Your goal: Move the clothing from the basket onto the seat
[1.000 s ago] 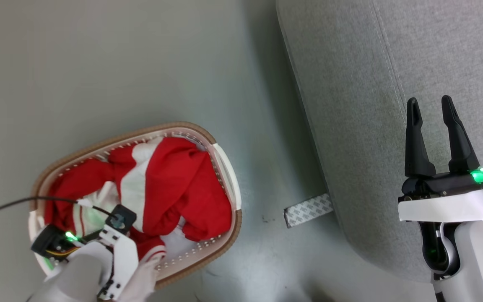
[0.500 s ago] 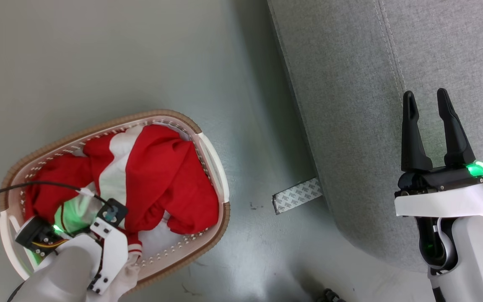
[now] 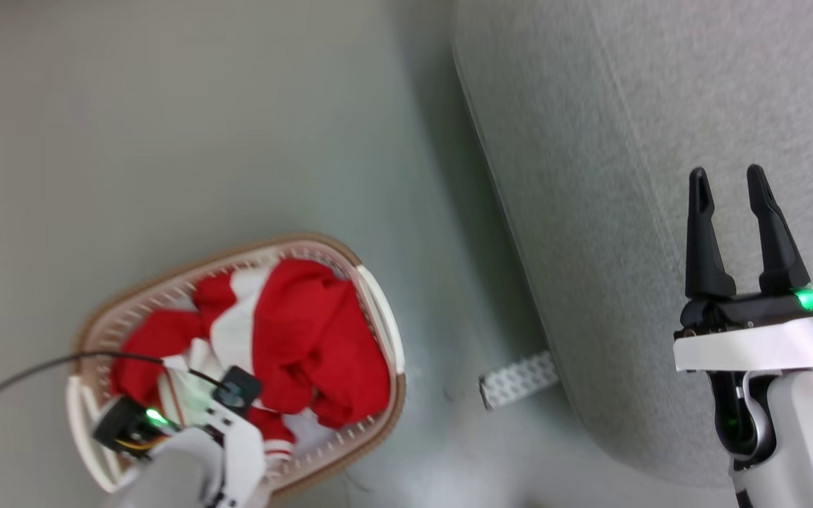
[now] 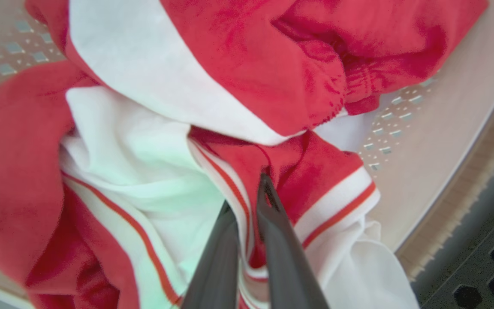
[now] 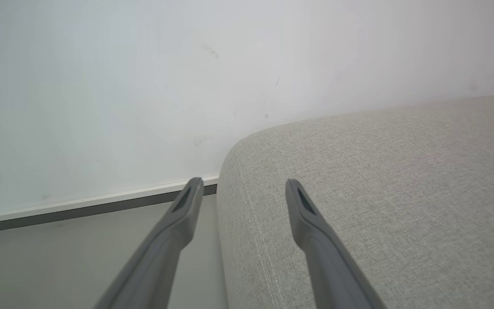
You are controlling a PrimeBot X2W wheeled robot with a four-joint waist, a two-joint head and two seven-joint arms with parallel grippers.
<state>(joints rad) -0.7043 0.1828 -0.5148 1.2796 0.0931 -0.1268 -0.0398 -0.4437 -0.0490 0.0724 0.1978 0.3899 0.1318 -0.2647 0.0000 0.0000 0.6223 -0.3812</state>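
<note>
Now the left claw (image 4: 247, 193) pinches the red jersey (image 4: 238, 77) to pull it from the basket (image 4: 440, 141); the right claw (image 3: 725, 173) hangs open.

My head view is motion-blurred; bright even light, with soft shadow beside the large light grey fabric seat (image 3: 660, 106).

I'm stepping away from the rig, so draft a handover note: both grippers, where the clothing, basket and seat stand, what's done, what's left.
Left gripper: jaws shut on a striped fold of clothing inside the basket.
Right gripper: jaws open, empty, over the seat.
Basket: on the floor beside the seat, clothing all in it.
Done: the grasp.
Left: lift, carry to the seat, release, repeat until emptied.
</note>
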